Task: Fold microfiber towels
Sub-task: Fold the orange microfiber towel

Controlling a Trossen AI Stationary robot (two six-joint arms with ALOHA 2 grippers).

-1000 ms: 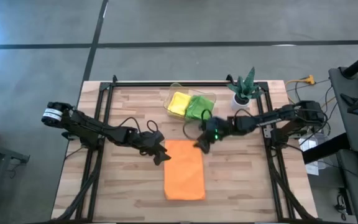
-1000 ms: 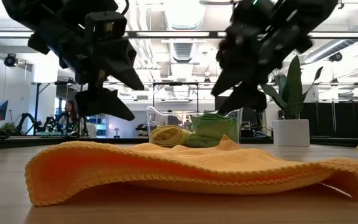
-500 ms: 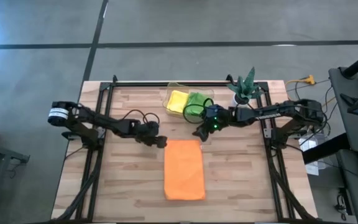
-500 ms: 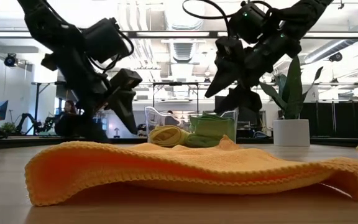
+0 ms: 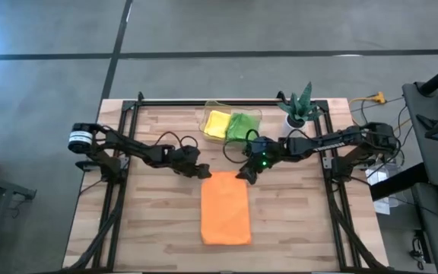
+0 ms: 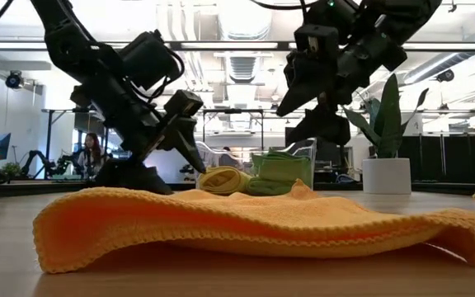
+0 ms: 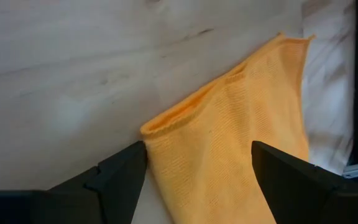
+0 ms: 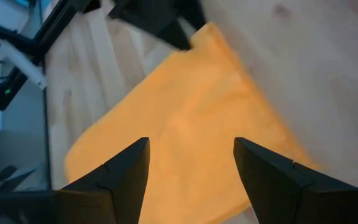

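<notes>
From here I see the wooden table (image 5: pixel 150 228), a clear plastic container (image 5: pixel 208 114) at its far edge, and just beside that a spiky green plant (image 5: pixel 301 99) upright in its white pot (image 6: pixel 386 175). A person (image 6: pixel 89 153) sits far behind.

Bare wooden surface (image 5: pixel 158 221) is lying open on both long sides of the orange towel (image 5: pixel 226 208). Far edge is crowding up: clear container (image 5: pixel 213 111) and potted plant (image 5: pixel 299 106) are standing there. Left gripper (image 5: pixel 204 172) and right gripper (image 5: pixel 243 175) are flanking the towel's far corners.
</notes>
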